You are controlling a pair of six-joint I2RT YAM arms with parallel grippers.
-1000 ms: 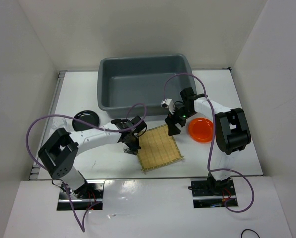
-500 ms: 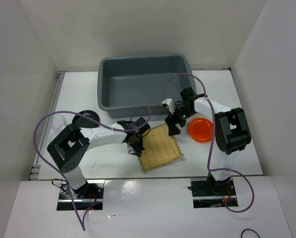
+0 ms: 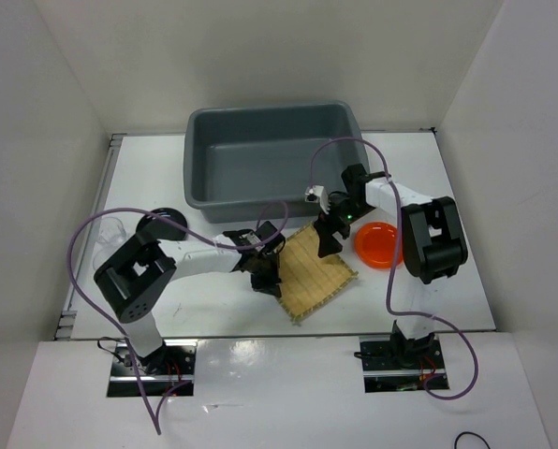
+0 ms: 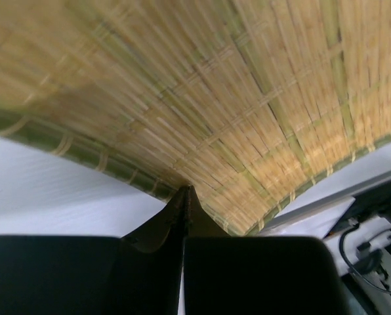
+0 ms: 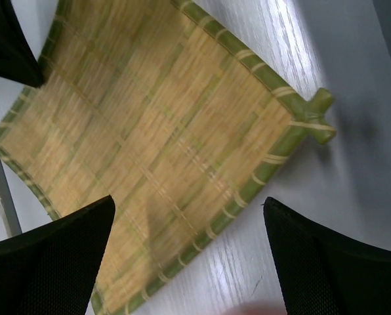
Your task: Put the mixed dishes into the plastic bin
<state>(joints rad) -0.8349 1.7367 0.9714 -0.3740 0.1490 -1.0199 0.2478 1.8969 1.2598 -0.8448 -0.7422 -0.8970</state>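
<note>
The tan woven mat (image 3: pixel 318 273) lies in front of the plastic bin (image 3: pixel 260 161), turned askew. Its left edge is against my left gripper's fingertips. In the left wrist view the mat (image 4: pixel 215 98) stretches out beyond the fingertips, and the left gripper (image 4: pixel 185 190) is shut with its tips against the mat's green rim. My right gripper (image 3: pixel 328 238) hovers open over the mat's far corner. In the right wrist view its fingers (image 5: pixel 58 256) straddle the mat (image 5: pixel 156 144). The orange dish (image 3: pixel 379 244) sits to the right and the black dish (image 3: pixel 162 224) to the left.
The grey bin holds nothing that I can see. White walls close in the table on both sides. A purple cable loops over each arm.
My left gripper has slid right against the mat's left edge, pushing the mat right, turning it and raising that edge. The right gripper has barely moved.
</note>
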